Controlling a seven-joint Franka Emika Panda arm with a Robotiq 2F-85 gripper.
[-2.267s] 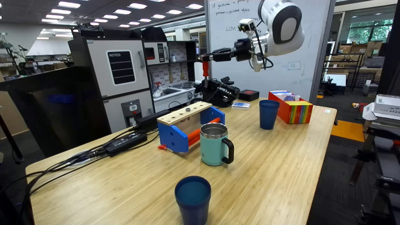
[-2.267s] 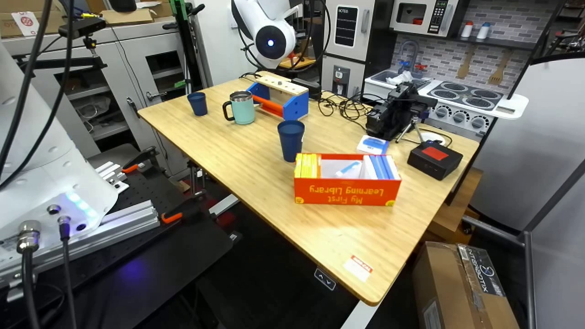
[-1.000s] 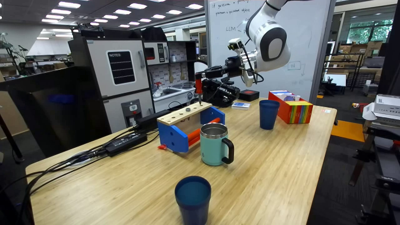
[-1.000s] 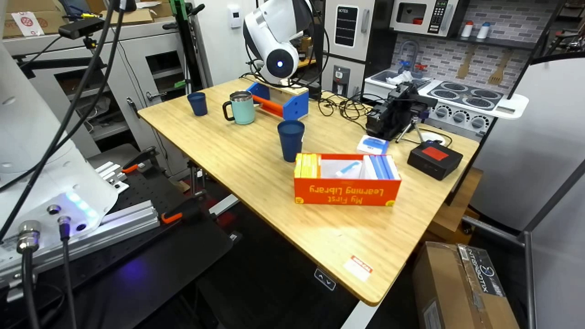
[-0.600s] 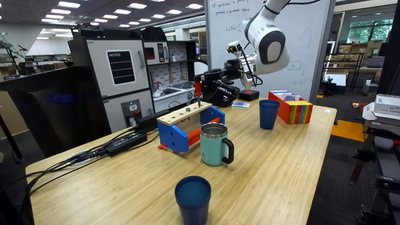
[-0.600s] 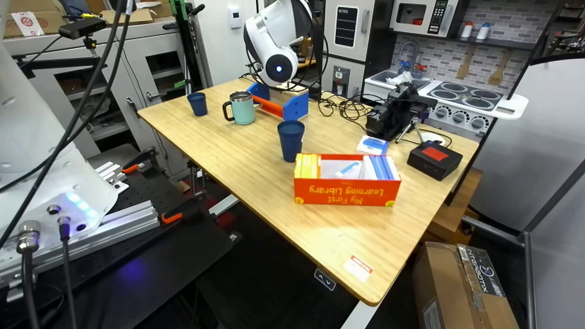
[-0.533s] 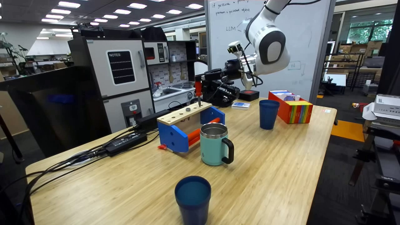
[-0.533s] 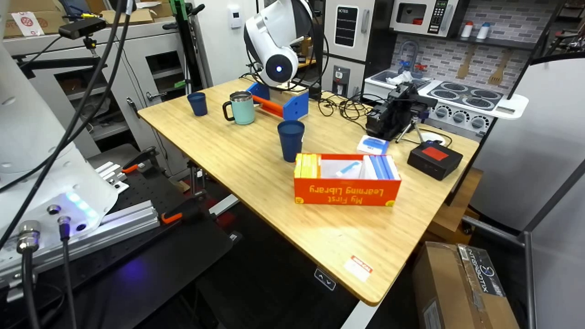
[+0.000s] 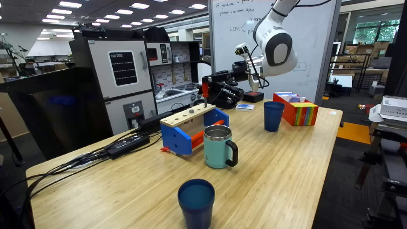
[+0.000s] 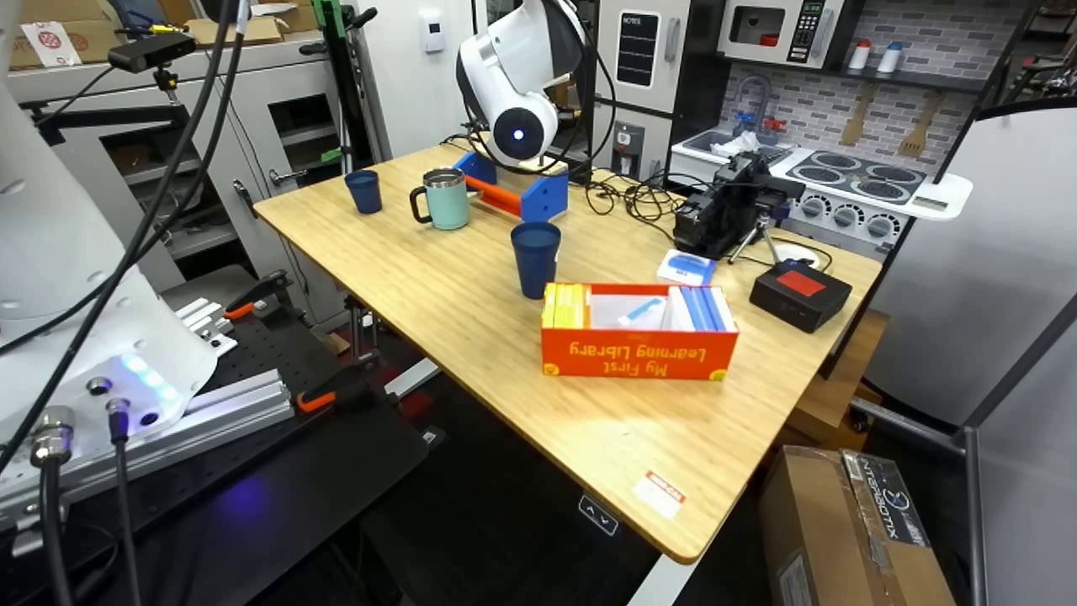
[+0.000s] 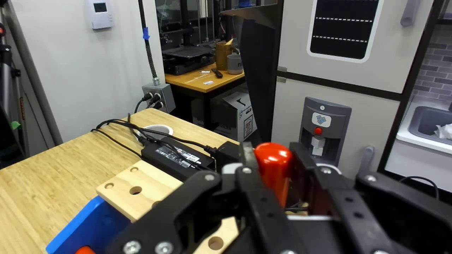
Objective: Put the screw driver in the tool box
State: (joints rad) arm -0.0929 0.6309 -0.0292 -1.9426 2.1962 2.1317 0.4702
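Just above mid-frame in an exterior view, we are holding the screwdriver (image 9: pixel 205 90), the jaws clasping its red handle. We are probably aiming for a hole in the wooden top of the tool box (image 9: pixel 182 140), so we are wanting to centre the tip, press straight down and loosen only once the shaft is standing unaided. The screwdriver is pointing tip-down, its long axis running close to vertical; whether the tip is inside, we are not seeing.

Table (image 9: pixel 270 178) from above, all views
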